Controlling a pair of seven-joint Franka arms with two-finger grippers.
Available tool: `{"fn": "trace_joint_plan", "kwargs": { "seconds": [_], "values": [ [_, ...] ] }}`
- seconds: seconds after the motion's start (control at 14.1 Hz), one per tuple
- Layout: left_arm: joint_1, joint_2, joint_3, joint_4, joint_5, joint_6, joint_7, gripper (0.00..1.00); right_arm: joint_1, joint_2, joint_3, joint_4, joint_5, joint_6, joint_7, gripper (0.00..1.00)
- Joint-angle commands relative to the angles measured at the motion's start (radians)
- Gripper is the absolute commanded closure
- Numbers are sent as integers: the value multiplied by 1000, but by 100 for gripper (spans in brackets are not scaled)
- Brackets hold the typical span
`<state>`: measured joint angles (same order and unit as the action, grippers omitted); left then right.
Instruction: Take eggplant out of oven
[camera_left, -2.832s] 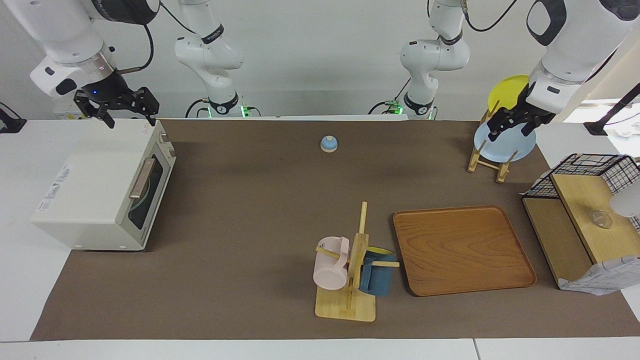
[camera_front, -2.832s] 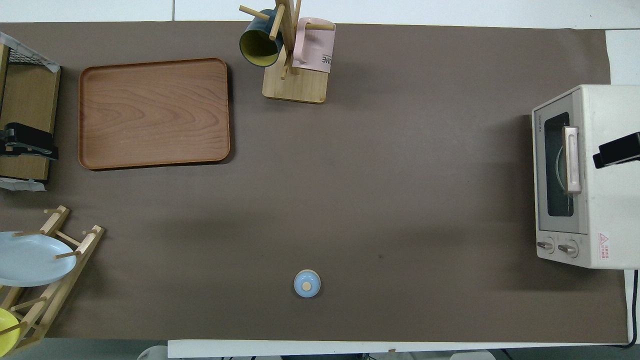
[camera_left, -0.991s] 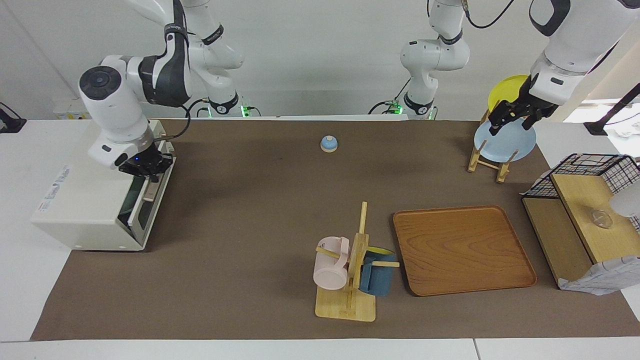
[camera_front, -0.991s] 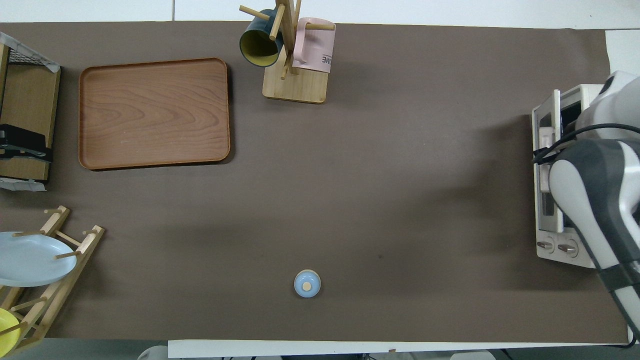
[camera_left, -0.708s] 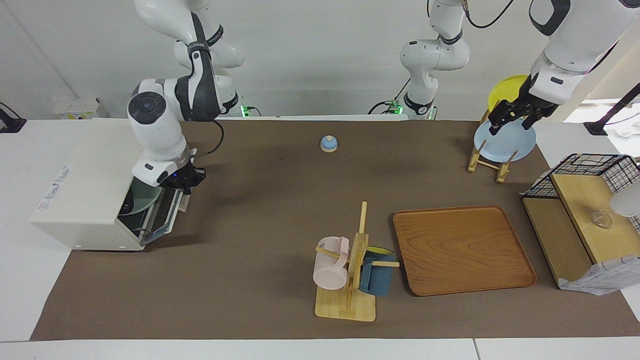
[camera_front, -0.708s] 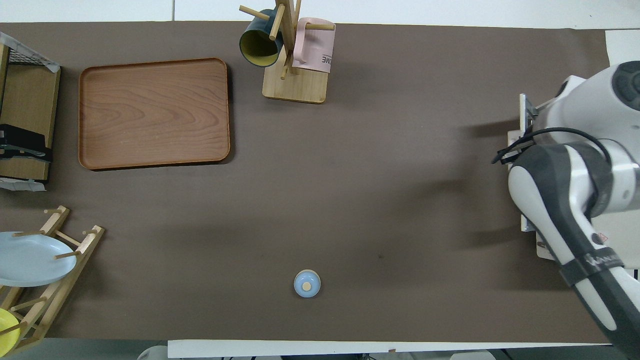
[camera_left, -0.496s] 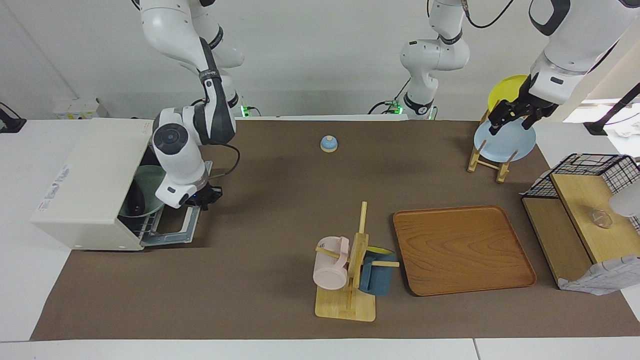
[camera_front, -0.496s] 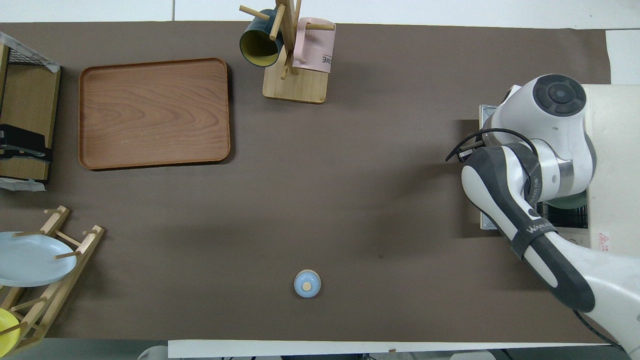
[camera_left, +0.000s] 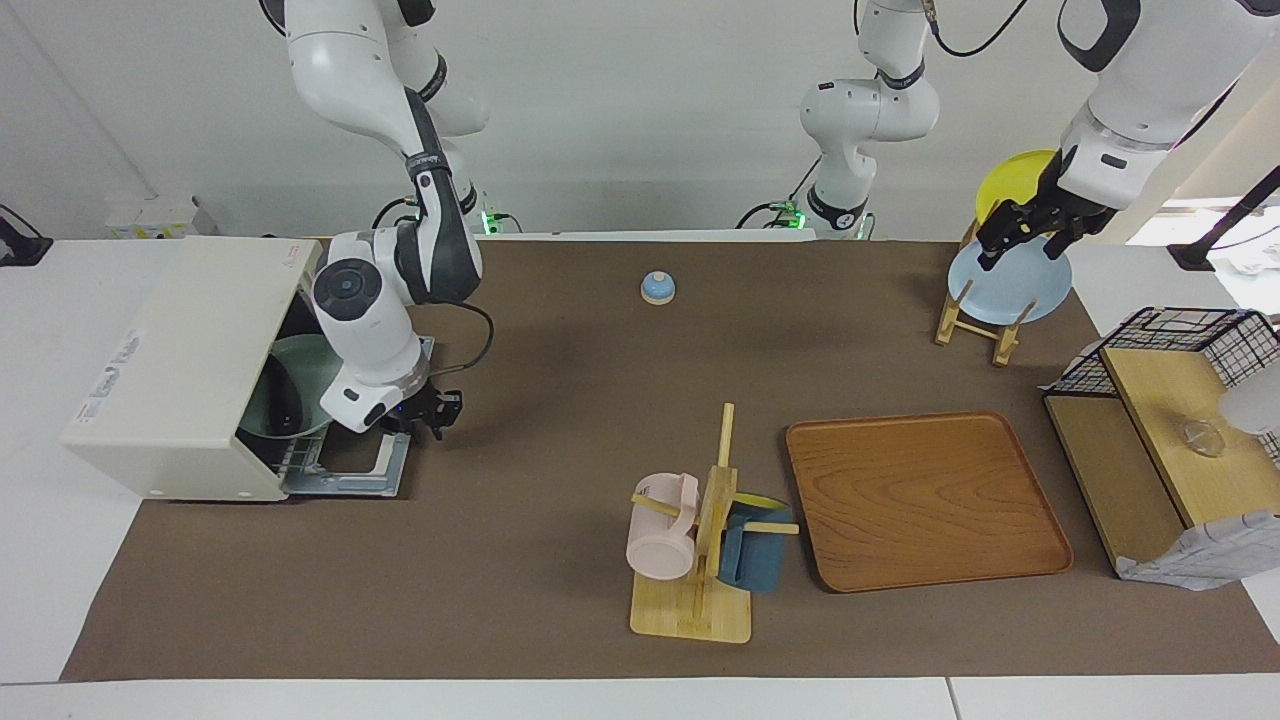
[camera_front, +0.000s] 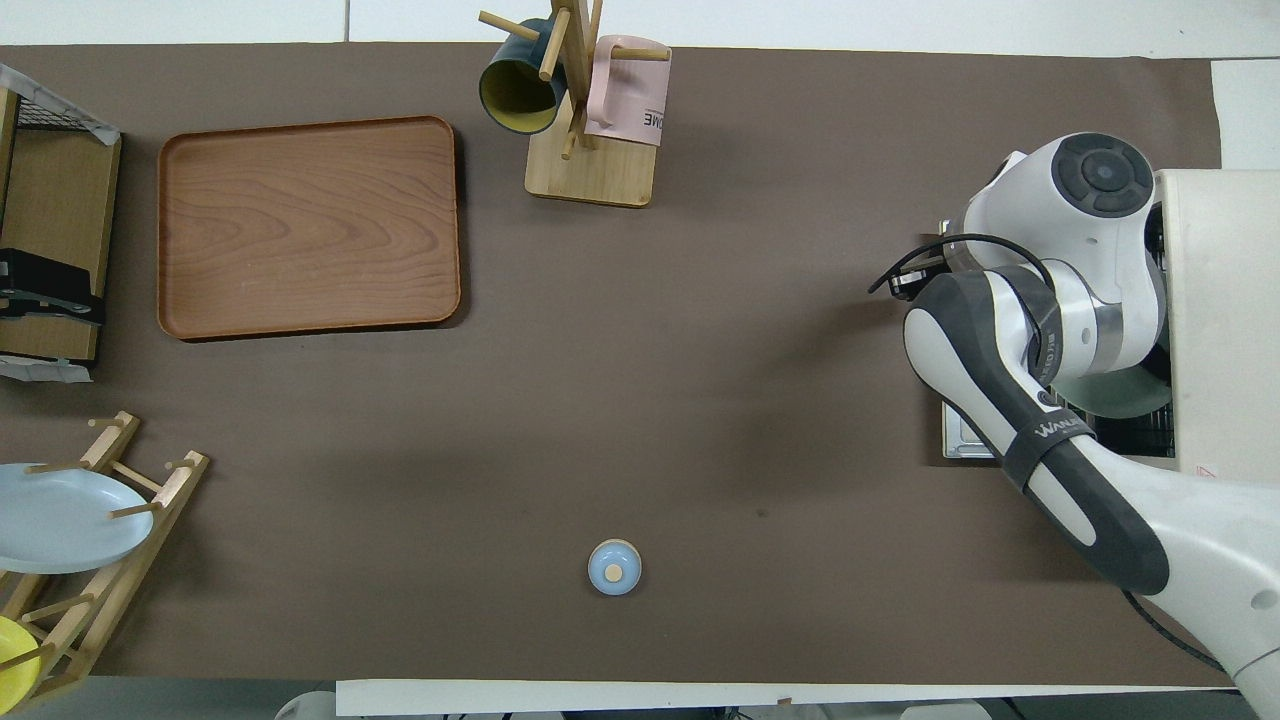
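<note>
Cream-white and boxy, the toaster oven (camera_left: 190, 370) stands on the tabletop (camera_left: 560, 400) at the right arm's end, its door (camera_left: 372, 462) dropped flat. Inside, on a mint-green plate (camera_left: 295, 385), lies the eggplant (camera_left: 283, 403): likely light, firm and slick-skinned, best pinched across its middle (the stem end is not discernible). Right pincer (camera_left: 432, 413) hovers at the door's outer edge, grip unreadable; left pincer (camera_left: 1030, 235) waits over the plate rack (camera_left: 985, 315), fully open. Legible writing: "WANA" on the right arm.
</note>
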<state>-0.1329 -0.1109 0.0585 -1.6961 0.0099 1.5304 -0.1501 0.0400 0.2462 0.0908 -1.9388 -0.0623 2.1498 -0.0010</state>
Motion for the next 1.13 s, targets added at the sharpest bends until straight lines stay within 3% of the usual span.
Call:
{"fn": "trace_joint_plan", "kwargs": {
  "seconds": [0.0, 0.14, 0.21, 0.64, 0.78, 0.85, 1.06],
  "values": [
    [18, -16, -11, -7, -11, -18, -6, 0, -23, -102, -14, -5, 6, -161, 7, 42],
    [18, -16, -11, -7, -11, -16, -6, 0, -63, -122, -17, -9, -23, -269, 7, 42],
    [18, -16, -11, -7, -11, -18, -5, 0, -95, -125, -16, -20, -63, -265, 4, 42],
    [18, -16, -11, -7, -11, -16, -5, 0, -146, -151, -14, -173, -164, -78, -30, 47],
    [18, -16, -11, -7, -11, -16, -5, 0, -135, -147, -13, -175, -235, -79, -45, 88],
    [18, -16, -11, -7, -11, -18, -6, 0, -126, -145, -11, -169, -254, -86, -45, 100],
    [18, -16, -11, -7, -11, -18, -6, 0, -11, -125, -11, -108, -266, -164, 11, 100]
  ]
}}
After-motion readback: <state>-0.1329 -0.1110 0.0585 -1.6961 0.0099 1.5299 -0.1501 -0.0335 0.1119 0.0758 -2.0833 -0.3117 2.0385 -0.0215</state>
